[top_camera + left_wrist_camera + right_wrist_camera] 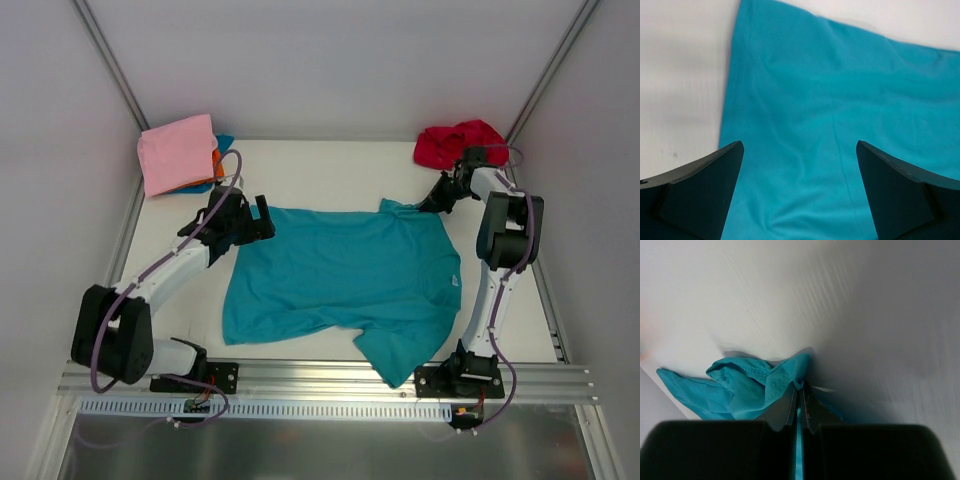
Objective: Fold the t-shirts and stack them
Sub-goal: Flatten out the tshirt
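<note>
Currently the teal t-shirt (345, 275) lies spread across the middle of the tabletop (320, 170). The right end effector (799, 390) is pinched tight on a bunched fold at its far right edge. The left end effector (800, 165) hangs wide apart over its far left corner. A red t-shirt (458, 142) sits far right, a pink t-shirt (178, 152) far left.

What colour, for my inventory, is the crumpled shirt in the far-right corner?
The crumpled shirt is red; top external view.
</note>
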